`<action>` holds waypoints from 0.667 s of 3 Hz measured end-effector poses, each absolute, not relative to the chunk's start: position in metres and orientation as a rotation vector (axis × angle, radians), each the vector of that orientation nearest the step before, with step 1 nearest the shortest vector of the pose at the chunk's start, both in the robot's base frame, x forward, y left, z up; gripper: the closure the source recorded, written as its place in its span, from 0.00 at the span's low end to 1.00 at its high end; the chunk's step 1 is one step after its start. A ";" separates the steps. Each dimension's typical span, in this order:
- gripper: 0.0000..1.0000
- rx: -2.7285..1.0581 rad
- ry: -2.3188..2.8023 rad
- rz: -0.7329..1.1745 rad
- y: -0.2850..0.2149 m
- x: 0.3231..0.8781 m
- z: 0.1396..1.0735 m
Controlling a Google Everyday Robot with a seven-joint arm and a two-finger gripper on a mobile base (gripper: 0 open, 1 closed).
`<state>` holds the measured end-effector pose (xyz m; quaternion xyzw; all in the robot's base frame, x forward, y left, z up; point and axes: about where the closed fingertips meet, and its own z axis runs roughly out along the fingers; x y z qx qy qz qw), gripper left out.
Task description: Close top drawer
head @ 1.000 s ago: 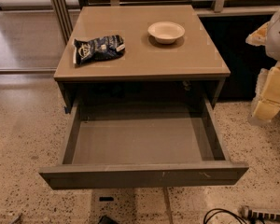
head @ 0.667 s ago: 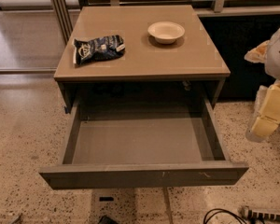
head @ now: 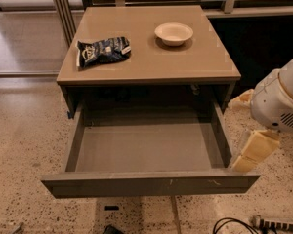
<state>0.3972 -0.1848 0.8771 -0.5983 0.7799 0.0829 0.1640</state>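
Note:
The top drawer [head: 151,183] is pulled far out of the grey-brown cabinet [head: 146,62] and is empty inside. Its flat front faces me and has small pale scratches near the right end. My gripper [head: 251,152], cream-coloured, hangs low at the right. It is just outside the drawer's right side wall, near the front right corner. The white arm housing [head: 281,99] sits above it. I cannot tell whether the gripper touches the drawer.
On the cabinet top lie a dark chip bag [head: 102,50] at the left and a white bowl [head: 174,33] at the back right. Cables [head: 232,224] and a power strip [head: 276,223] lie on the speckled floor at the bottom right. A metal post [head: 63,9] stands at the back left.
My arm has moved down and to the left, bringing the gripper from beside the cabinet top down to the drawer's front right corner. The drawer has not moved.

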 end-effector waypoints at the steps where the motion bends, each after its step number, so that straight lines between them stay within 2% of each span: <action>1: 0.42 -1.710 2.230 0.307 -0.176 0.387 0.848; 2: 0.73 -1.685 2.276 0.397 -0.175 0.364 0.814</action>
